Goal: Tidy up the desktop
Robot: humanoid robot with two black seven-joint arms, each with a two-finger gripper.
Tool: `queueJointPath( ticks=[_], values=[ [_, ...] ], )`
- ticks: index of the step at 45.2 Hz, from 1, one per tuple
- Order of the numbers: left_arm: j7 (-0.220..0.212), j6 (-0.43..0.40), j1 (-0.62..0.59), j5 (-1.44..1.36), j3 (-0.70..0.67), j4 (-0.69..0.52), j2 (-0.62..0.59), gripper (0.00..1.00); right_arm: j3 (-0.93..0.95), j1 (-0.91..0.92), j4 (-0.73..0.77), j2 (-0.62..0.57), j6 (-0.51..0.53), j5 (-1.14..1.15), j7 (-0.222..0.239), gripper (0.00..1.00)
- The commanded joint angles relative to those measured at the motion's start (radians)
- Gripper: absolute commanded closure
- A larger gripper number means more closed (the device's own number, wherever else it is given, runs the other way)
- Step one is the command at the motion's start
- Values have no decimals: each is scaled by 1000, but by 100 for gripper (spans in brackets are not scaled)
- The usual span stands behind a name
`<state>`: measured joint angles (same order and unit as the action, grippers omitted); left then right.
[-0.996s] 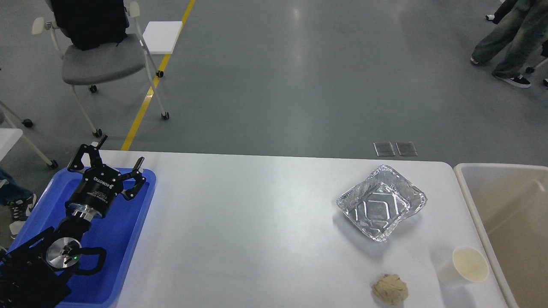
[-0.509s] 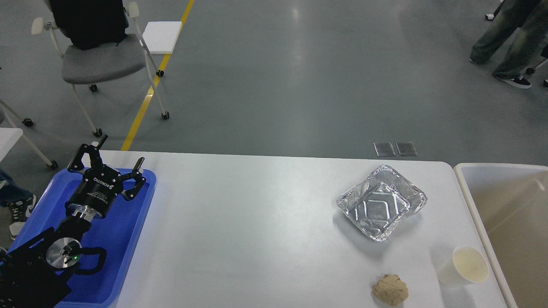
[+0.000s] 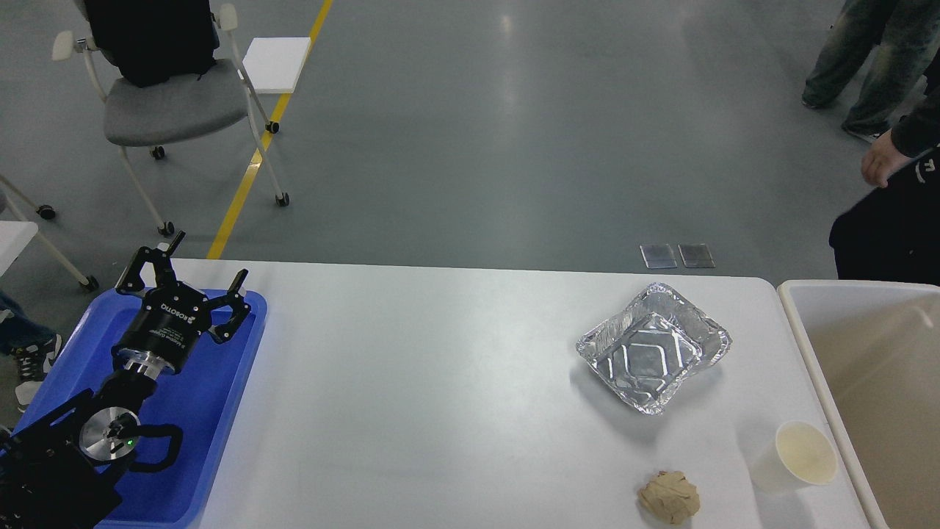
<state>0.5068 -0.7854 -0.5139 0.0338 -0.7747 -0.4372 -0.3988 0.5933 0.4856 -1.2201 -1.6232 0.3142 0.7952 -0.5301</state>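
The white desktop (image 3: 440,397) fills the middle of the head view. On its right part lie a crumpled silver foil tray (image 3: 652,347), a white paper cup (image 3: 794,455) near the right edge, and a brown crumpled paper ball (image 3: 669,497) at the front. My left gripper (image 3: 208,258) is open and empty, held above the far end of the blue plastic tray (image 3: 213,382) at the left. My right arm is out of view.
A beige bin with a white rim (image 3: 866,389) stands against the table's right side. A person in dark clothes (image 3: 892,213) stands behind the bin. A grey wheeled chair (image 3: 172,103) stands on the floor beyond the far left corner.
A person has stepped into view behind the bin at the right. My left arm and the things on the table have not moved.
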Motion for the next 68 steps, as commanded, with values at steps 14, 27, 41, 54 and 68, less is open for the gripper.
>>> queueJointPath(
  ticks=[14, 27, 41, 54, 68],
  values=[
    [1, 0, 0, 0, 0, 0, 0, 1, 11, 13, -19, 85, 43, 441, 81, 0],
    [1, 0, 0, 0, 0, 0, 0, 1, -7, 183, 7, 247, 141, 575, 170, 0],
    [1, 0, 0, 0, 0, 0, 0, 1, -254, 408, 42, 359, 171, 699, 196, 0],
    [1, 0, 0, 0, 0, 0, 0, 1, -782, 826, 63, 437, 158, 641, 196, 0],
    [1, 0, 0, 0, 0, 0, 0, 1, -1245, 1191, 63, 534, 178, 533, 194, 0]
  ],
)
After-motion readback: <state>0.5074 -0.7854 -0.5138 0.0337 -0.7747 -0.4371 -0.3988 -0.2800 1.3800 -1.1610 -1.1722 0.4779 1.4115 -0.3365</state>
